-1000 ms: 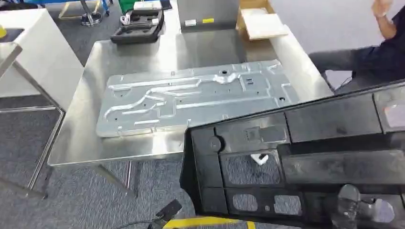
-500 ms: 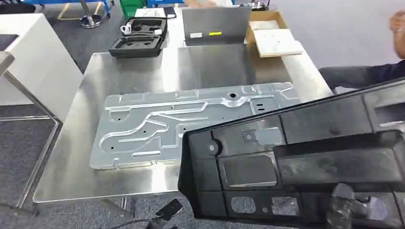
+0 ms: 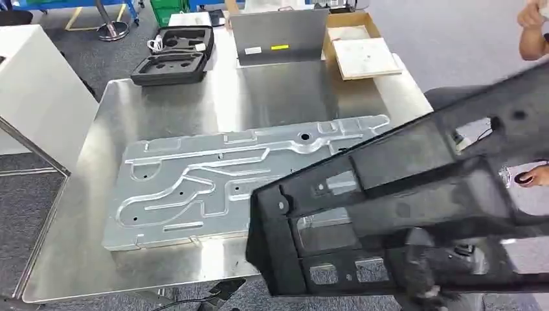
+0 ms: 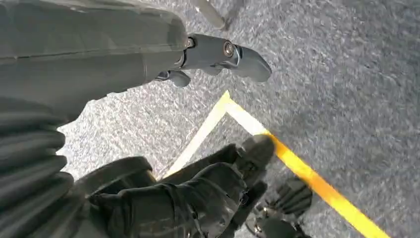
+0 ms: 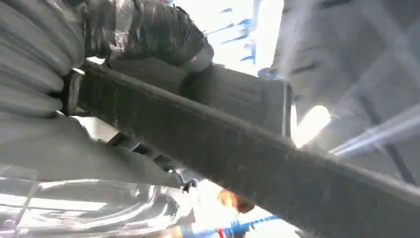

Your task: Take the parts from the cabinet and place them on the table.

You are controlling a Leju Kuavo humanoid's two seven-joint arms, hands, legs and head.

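A large black plastic frame part (image 3: 401, 194) hangs tilted over the near right corner of the steel table (image 3: 162, 103), its right end raised. My right hand (image 3: 424, 275) grips its lower edge from beneath, blurred in the head view. In the right wrist view the hand (image 5: 143, 29) wraps its fingers and thumb around the black part's rim (image 5: 257, 163). A flat stamped silver metal plate (image 3: 207, 181) lies across the table's middle, partly hidden by the black part. My left hand (image 4: 213, 188) hangs over the carpet, fingers apart and holding nothing.
At the table's far edge stand a black foam case (image 3: 171, 55), an upright grey panel (image 3: 278, 35) and a cardboard box (image 3: 362, 52). A white cabinet (image 3: 32, 84) is on the left. A person (image 3: 534, 29) sits to the right. A yellow line (image 4: 307, 173) marks the floor.
The view has shifted closer to the table. The black part has tilted, its right end rising, and now overlaps more of the silver plate.
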